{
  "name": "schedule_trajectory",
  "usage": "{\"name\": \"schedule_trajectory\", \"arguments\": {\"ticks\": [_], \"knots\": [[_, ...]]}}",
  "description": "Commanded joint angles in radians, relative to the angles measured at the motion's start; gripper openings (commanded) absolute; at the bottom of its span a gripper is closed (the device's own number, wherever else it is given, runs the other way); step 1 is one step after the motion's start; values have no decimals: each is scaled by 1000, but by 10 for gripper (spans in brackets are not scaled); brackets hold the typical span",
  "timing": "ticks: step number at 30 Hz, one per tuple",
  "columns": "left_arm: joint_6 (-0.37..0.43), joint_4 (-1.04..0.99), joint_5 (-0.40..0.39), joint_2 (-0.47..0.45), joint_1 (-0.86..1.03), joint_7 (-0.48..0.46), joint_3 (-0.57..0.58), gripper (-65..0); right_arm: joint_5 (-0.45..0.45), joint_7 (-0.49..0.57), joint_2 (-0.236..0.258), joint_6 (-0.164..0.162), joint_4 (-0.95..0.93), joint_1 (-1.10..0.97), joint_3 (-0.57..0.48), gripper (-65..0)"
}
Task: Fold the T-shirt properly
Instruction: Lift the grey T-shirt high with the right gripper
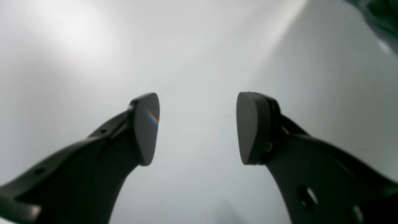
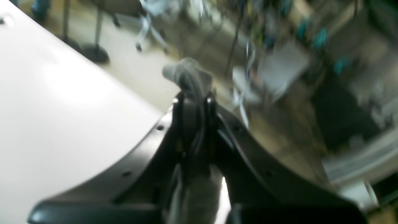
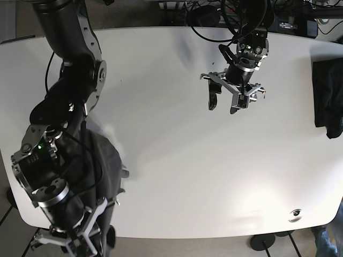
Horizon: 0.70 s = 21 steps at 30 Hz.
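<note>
The grey T-shirt (image 3: 104,160) hangs bunched at the table's near left edge, draped against my right arm. In the right wrist view a tuft of the T-shirt (image 2: 188,76) pokes out past the fingertips, and my right gripper (image 2: 194,99) is shut on it. That gripper (image 3: 86,241) is raised high at the table's near left corner. My left gripper (image 3: 223,106) hovers over the far middle of the table, well away from the shirt. Its fingers are spread apart with nothing between them, and the left gripper (image 1: 199,96) shows only bare white table beneath.
A dark garment (image 3: 327,96) lies at the table's right edge, and the T-shirt shows as a dark corner (image 1: 382,18) in the left wrist view. The white table (image 3: 177,176) fills the middle. Chair legs and a stand base (image 2: 93,53) are on the floor beyond the edge.
</note>
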Motion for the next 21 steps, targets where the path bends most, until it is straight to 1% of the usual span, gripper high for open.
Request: {"name": "schedule_trajectory", "arguments": {"ticks": [1,6,8,11,14,18,19,20,21], "knots": [[-3,20,-6,-1,-9,-25,2,-281,2,37,-5,-29,-7,145,-1,-631],[-3,25,-6,4,-30,-25,18,-281,2,-12,-11,-34,-105,349,-1,-631],[-3,25,-6,1,-38,-27,38,-281,0,-10,-24,-34,-134,373,3,-631],[-3,22,-6,5,-44,-27,53,-281,-1,-10,-28,-34,-142,364,2,-631],[-3,10,-3,4,-93,-28,128,-281,0,-7,-30,-34,-141,323,2,-631],[-3,-73,-8,7,-171,-25,246,-276,0,-7,-30,-34,-145,300,2,-631],[-3,-93,-8,7,-194,-24,281,-264,0,-7,-30,-34,-145,300,2,-631],[-3,-112,-8,9,-214,-24,318,-229,-1,-7,-30,-34,-145,296,2,-631],[0,-142,-8,13,-242,-27,363,-164,-3,-7,-30,-34,-145,292,2,-631]]}}
